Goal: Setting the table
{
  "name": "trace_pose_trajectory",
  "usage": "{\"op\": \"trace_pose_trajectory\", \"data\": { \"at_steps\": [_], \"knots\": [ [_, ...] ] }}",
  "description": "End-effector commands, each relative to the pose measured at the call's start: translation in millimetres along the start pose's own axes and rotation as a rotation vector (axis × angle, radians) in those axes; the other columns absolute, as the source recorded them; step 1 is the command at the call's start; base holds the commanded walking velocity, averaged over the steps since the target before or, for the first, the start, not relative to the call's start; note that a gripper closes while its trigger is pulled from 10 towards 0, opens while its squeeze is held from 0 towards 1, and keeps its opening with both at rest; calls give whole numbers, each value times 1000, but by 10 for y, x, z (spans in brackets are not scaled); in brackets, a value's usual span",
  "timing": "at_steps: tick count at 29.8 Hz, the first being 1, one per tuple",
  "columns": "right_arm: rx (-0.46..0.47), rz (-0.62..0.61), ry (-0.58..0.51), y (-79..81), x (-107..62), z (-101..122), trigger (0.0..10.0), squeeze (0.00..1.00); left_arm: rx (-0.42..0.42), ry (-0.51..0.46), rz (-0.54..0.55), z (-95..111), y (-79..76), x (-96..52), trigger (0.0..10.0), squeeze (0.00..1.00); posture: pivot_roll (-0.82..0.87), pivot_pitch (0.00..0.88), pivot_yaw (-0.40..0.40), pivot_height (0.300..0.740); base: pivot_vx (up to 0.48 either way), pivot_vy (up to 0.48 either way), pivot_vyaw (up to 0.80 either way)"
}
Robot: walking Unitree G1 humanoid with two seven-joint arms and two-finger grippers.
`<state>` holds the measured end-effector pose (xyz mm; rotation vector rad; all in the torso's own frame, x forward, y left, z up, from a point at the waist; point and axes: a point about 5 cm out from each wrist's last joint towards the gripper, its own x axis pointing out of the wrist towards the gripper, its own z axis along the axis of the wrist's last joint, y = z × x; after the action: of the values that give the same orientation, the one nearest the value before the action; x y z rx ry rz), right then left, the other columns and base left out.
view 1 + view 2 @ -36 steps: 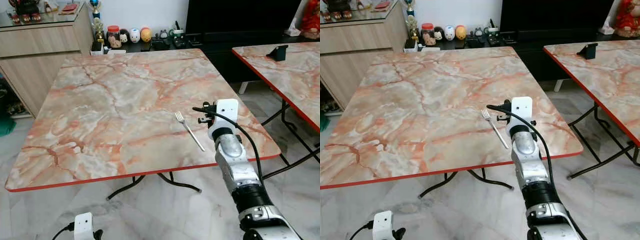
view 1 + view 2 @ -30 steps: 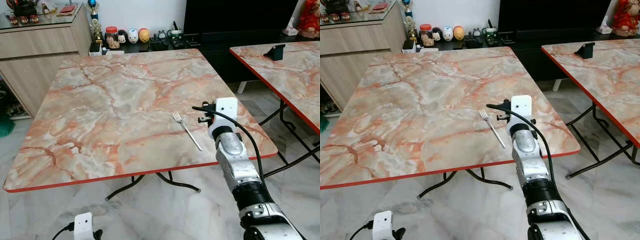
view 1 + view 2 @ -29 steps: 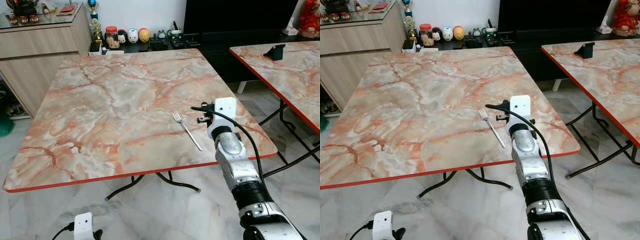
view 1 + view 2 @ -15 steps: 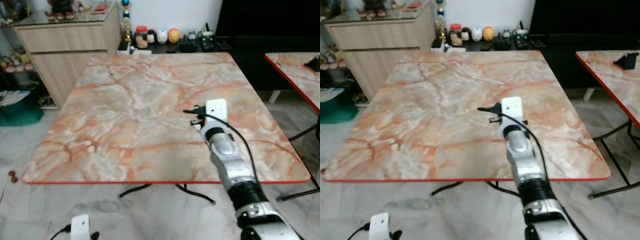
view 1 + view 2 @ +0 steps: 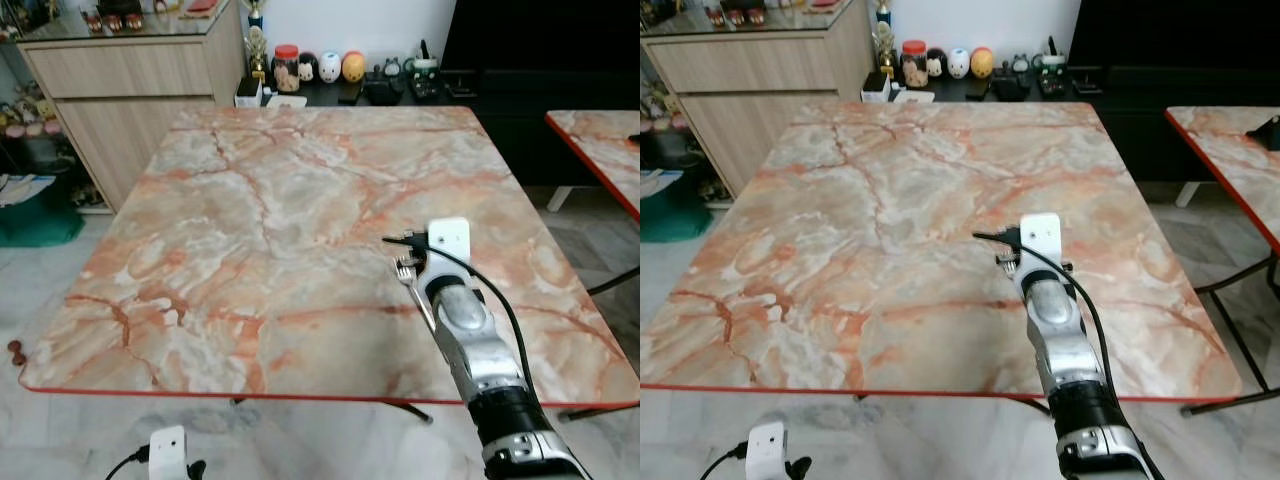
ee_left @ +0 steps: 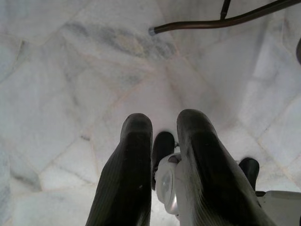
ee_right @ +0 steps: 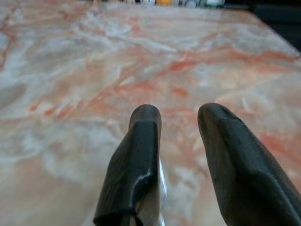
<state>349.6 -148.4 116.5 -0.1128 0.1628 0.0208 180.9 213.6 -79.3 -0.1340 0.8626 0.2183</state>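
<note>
A silver fork (image 5: 405, 270) lies on the marble table (image 5: 250, 230), right of its middle and nearer the front edge. Its tines peek out left of my right wrist (image 5: 447, 240), which hangs low over the handle and covers it. In the right wrist view my right gripper (image 7: 176, 113) is open just above the tabletop, with a silvery strip (image 7: 160, 190) lying against one finger (image 7: 141, 141). My left arm (image 5: 168, 450) hangs idle below the table's front edge, and the left gripper (image 6: 163, 125) points at the floor with its fingers close together.
A second marble table (image 5: 600, 140) stands to the right across a narrow gap. Behind the table are a wooden cabinet (image 5: 130, 90) and a low dark shelf with small figurines (image 5: 320, 68). A green object (image 5: 30, 210) sits on the floor at the left.
The camera has swung left, shifting the whole picture. The fork lay in full view left of my right wrist before; now the wrist covers its handle.
</note>
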Motion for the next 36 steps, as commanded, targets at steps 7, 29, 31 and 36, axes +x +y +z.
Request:
{"op": "trace_pose_trajectory", "data": {
  "at_steps": [7,29,31,36],
  "knots": [
    [43,59,86,106,-63,-49,10000,824,12,19,-2,-29,2,-3,10000,0,25,9,-3,740,0,0,0],
    [40,76,295,37,-33,-239,10000,0,12,21,2,-27,11,-3,10000,0,26,15,1,740,0,0,0],
    [40,76,304,37,-35,-261,10000,0,12,21,2,-29,12,-4,10000,0,26,15,1,740,0,0,0],
    [40,79,327,36,-44,-326,10000,0,12,21,0,-29,11,-4,10000,0,27,15,0,740,0,0,0]
  ]
}}
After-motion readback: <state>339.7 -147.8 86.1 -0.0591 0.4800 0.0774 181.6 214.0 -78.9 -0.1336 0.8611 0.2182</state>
